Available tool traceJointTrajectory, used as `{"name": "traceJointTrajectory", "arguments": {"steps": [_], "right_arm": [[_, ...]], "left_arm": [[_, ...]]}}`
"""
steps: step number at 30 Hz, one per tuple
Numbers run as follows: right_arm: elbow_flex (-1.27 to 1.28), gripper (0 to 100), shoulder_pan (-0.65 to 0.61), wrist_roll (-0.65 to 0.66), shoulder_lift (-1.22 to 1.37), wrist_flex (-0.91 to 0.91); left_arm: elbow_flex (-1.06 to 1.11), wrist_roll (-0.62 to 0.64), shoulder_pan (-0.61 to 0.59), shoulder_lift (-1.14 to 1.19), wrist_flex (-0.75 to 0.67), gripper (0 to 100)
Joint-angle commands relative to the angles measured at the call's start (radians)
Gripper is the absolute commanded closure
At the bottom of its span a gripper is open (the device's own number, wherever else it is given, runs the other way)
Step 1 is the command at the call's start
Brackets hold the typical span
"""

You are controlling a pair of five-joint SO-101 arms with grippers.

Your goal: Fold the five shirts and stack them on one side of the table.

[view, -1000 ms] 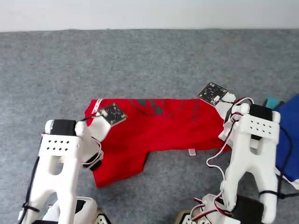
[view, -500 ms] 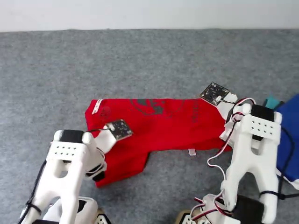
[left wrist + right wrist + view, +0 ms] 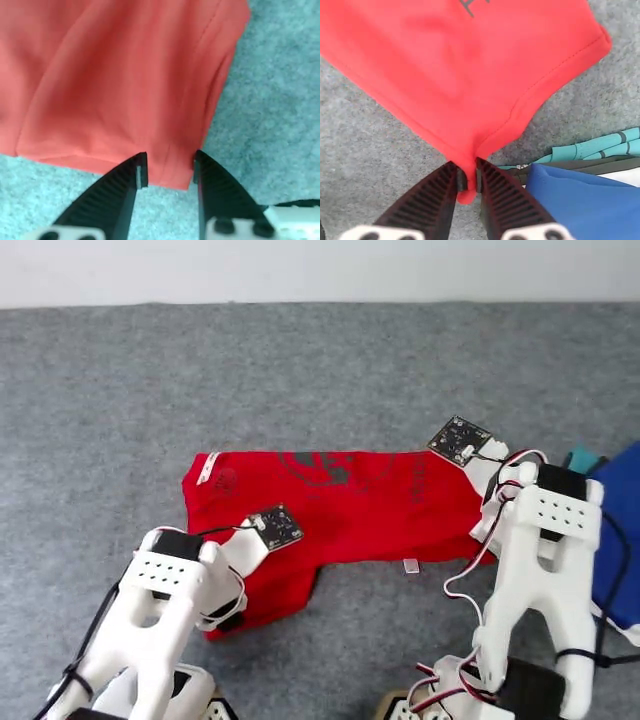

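- The red short-sleeved cotton shirt (image 3: 350, 510) is folded in half lengthwise near the middle of the grey carpet-covered counter (image 3: 300, 370). Its near-left part is covered by the white left arm (image 3: 170, 590), and its right end by the white right arm (image 3: 545, 530).
- A dark print on the red shirt's chest is too small to be made out.
- The blue folded shirt (image 3: 618, 530) is cut off by the right edge of the high view. A teal striped garment (image 3: 592, 147) is partly hidden under it.
- The left claw (image 3: 167, 170) is held apart, with its jaws on either side of the red shirt's hem, where cloth meets bare counter.
- The right claw (image 3: 468, 181) is pinched closed on a corner of the red shirt, just beside the blue shirt.
- A small white tag (image 3: 410, 565) is seen on the counter just below the red shirt's near edge.
- Broad bare counter is left beyond the red shirt, up to a white wall (image 3: 320, 270), and to its left.
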Motion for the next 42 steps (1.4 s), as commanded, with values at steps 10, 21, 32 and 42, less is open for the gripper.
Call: {"name": "traceJointTrajectory", "arguments": {"steps": [10,21,32,42], "right_arm": [[-0.011,98.8,0.010,0.005,-0.056,-0.002],[-0.011,98.8,0.010,0.005,-0.056,-0.002],[-0.017,98.8,0.013,0.005,-0.084,-0.002],[-0.150,98.8,0.005,0.005,-0.136,-0.038]], "left_arm": [[0.035,0.003,-0.021,-0.020,-0.040,84],[0.033,0.003,-0.018,-0.020,-0.044,97],[-0.194,0.006,-0.021,-0.029,0.127,99],[-0.654,0.160,-0.025,-0.021,0.207,99]]}}
